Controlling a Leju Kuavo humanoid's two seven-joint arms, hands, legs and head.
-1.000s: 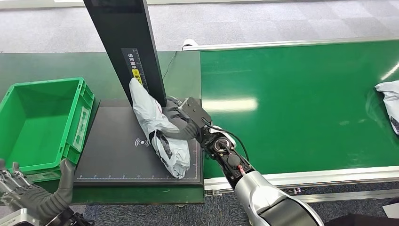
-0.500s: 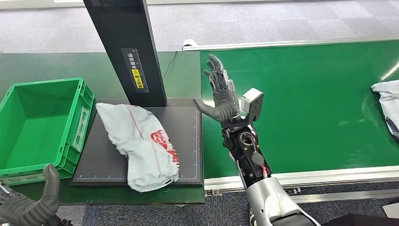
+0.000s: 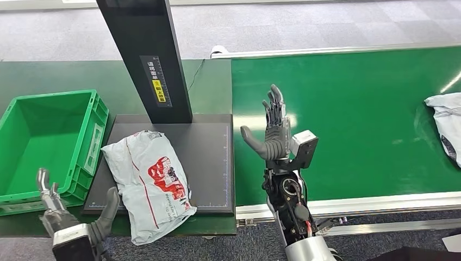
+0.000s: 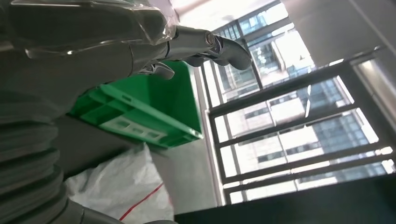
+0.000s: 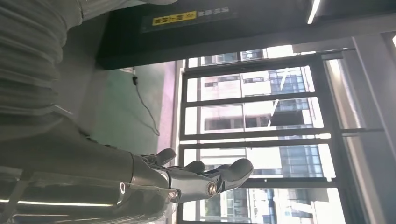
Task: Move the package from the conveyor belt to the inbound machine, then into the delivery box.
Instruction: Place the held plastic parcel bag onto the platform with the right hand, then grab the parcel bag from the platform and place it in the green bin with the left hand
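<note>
The package (image 3: 151, 182) lay flat on the machine's black plate (image 3: 209, 157) beside the green box (image 3: 32, 136), while the right hand (image 3: 274, 136) stood empty with fingers spread above the belt (image 3: 353, 109) and the left hand (image 3: 70, 223), also empty and spread, hovered near the package.

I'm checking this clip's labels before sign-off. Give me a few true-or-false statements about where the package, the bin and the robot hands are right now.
1. The package lies on the black scanner platform. True.
2. The right robot hand grips the package. False: it is raised over the green belt, fingers apart, holding nothing.
3. The green bin already holds the package. False: the bin is empty; the package is beside it on the platform.
4. A second bag lies at the far right edge of the belt. True.
5. The left robot hand is low near the bin's front corner, holding nothing. True.
</note>
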